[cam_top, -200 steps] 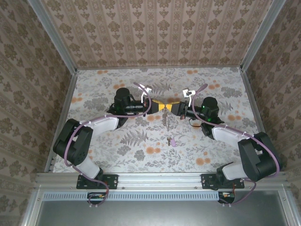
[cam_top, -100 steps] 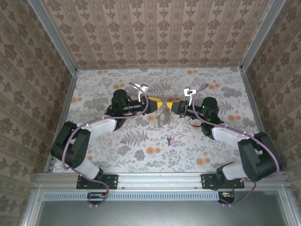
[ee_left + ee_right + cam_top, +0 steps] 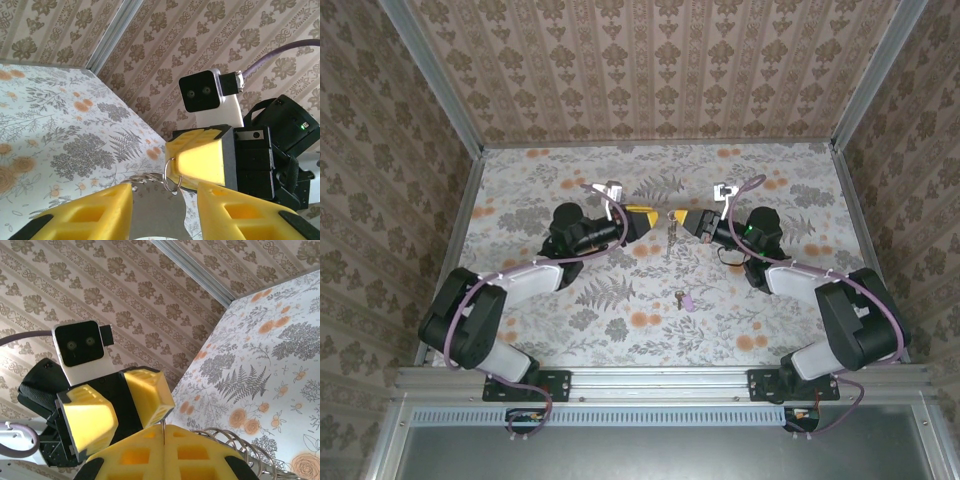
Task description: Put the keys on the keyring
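The keyring (image 3: 669, 232), a flat silvery-grey loop carrying thin split rings, hangs above the table between my two yellow-fingered grippers. My right gripper (image 3: 684, 220) is shut on one small ring of it; the ring's edge shows between the pressed fingers (image 3: 164, 432). My left gripper (image 3: 644, 217) faces it, open, with the keyring's flat body (image 3: 155, 210) hanging beyond the fingertips (image 3: 80, 215) and a gap showing on the right side. The small ring (image 3: 171, 175) sits against the right gripper's pads (image 3: 200, 162). The key (image 3: 683, 298), tiny with a pinkish-purple head, lies on the table nearer the arm bases.
The floral tabletop (image 3: 570, 180) is walled by patterned panels on three sides, with a metal rail (image 3: 660, 380) along the near edge. Open floor lies all around the key.
My left arm has drawn back to the left and both grippers have shifted slightly toward the back wall. The keyring swung and turned, and now hangs narrow between them. The key has not moved.
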`<action>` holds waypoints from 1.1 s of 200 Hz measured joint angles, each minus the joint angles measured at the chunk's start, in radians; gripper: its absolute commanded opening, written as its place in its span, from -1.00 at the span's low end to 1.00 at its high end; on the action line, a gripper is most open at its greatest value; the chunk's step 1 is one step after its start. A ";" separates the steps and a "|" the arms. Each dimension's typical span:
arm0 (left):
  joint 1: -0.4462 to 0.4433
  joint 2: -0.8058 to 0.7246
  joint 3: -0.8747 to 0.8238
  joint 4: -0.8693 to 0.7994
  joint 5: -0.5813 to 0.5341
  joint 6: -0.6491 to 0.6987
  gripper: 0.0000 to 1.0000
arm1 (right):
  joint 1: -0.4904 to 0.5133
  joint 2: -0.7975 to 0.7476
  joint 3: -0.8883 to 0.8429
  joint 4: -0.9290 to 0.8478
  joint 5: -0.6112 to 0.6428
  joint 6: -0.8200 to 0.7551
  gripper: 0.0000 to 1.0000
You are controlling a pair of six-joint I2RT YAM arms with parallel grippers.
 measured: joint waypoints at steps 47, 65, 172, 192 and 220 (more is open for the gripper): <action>-0.007 0.064 0.000 0.069 -0.002 -0.038 -0.21 | 0.010 0.003 0.002 0.021 0.003 0.023 -1.00; -0.007 0.086 0.000 0.096 0.001 -0.056 -0.21 | 0.015 0.009 0.003 0.027 0.003 0.026 -1.00; -0.033 0.128 0.029 0.168 0.009 -0.096 -0.20 | 0.021 0.035 0.007 0.048 0.003 0.030 -1.00; -0.038 0.137 0.031 0.169 0.013 -0.099 -0.22 | 0.021 0.036 0.007 0.049 0.003 0.030 -1.00; -0.039 0.141 0.031 0.171 0.016 -0.103 -0.33 | 0.021 0.035 0.007 0.049 0.003 0.030 -1.00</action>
